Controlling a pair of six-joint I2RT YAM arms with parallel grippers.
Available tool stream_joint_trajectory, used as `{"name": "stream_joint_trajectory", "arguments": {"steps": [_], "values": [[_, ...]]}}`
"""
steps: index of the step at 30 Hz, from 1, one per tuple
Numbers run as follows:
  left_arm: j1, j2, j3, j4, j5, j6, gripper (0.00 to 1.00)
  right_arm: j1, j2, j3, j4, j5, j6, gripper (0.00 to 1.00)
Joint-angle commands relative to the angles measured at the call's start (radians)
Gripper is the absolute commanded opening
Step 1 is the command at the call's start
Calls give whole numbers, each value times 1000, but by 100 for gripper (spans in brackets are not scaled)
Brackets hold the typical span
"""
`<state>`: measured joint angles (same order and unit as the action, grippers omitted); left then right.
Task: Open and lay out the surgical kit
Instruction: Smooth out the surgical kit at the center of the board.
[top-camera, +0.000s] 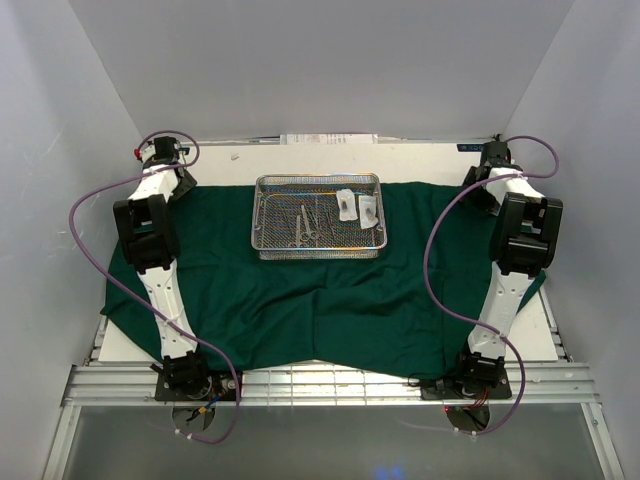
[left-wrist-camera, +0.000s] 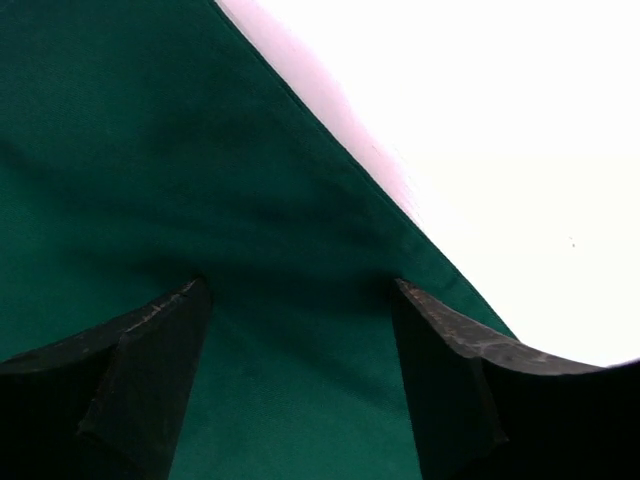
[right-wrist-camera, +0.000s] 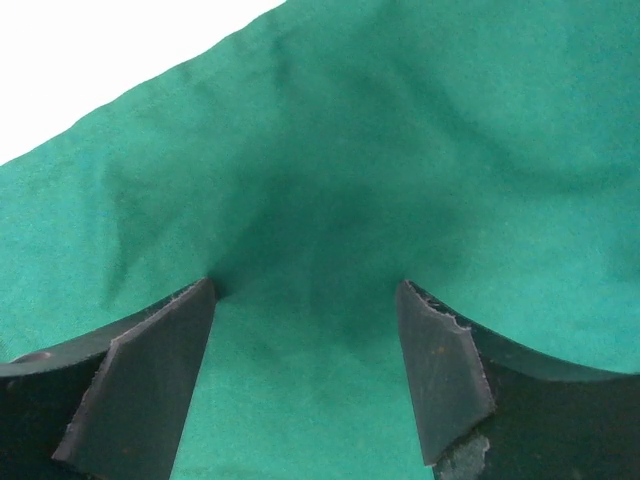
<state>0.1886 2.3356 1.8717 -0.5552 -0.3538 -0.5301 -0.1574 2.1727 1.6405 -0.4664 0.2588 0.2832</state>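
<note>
The dark green cloth (top-camera: 320, 300) lies spread flat over the table. The silver wire-mesh tray (top-camera: 318, 252) stands on it at the middle back. Slim metal scissors and forceps (top-camera: 305, 222) lie in the tray, with two small clear packets (top-camera: 346, 205) (top-camera: 368, 209) beside them. My left gripper (top-camera: 178, 186) is at the cloth's far left corner. It is open, its tips down on the cloth (left-wrist-camera: 150, 150) near the edge. My right gripper (top-camera: 478, 190) is at the far right corner. It is open over the cloth (right-wrist-camera: 400, 120), with only cloth between its fingers (right-wrist-camera: 440, 370).
White table (left-wrist-camera: 500, 120) shows past the cloth edge at both wrists. White walls close in the left, right and back. A white sheet (top-camera: 330, 139) lies at the back wall. An aluminium rail (top-camera: 330, 385) runs along the near edge. Purple cables (top-camera: 435, 260) loop beside both arms.
</note>
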Motion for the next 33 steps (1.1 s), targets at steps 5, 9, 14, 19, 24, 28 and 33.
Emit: {"name": "stream_joint_trajectory", "arguments": {"steps": [5, 9, 14, 19, 24, 28, 33], "values": [[8, 62, -45, -32, -28, 10, 69, -16, 75, -31, 14, -56, -29, 57], [8, 80, -49, -43, -24, 21, 48, -22, 93, -36, 12, -82, -38, 33], [8, 113, -28, -55, -25, 35, 17, -34, 110, -24, 12, -105, -52, 16], [8, 143, 23, -57, -36, 62, 0, -37, 121, 19, 11, -119, -76, 8], [11, 180, 82, -61, -53, 71, 0, -39, 162, 114, -17, -142, -82, 8], [18, 221, 136, -64, -56, 73, 0, -41, 216, 212, -37, -162, -75, 8], [25, 264, 227, -66, -45, 61, 0, -51, 269, 332, -51, -204, -53, 8]]}}
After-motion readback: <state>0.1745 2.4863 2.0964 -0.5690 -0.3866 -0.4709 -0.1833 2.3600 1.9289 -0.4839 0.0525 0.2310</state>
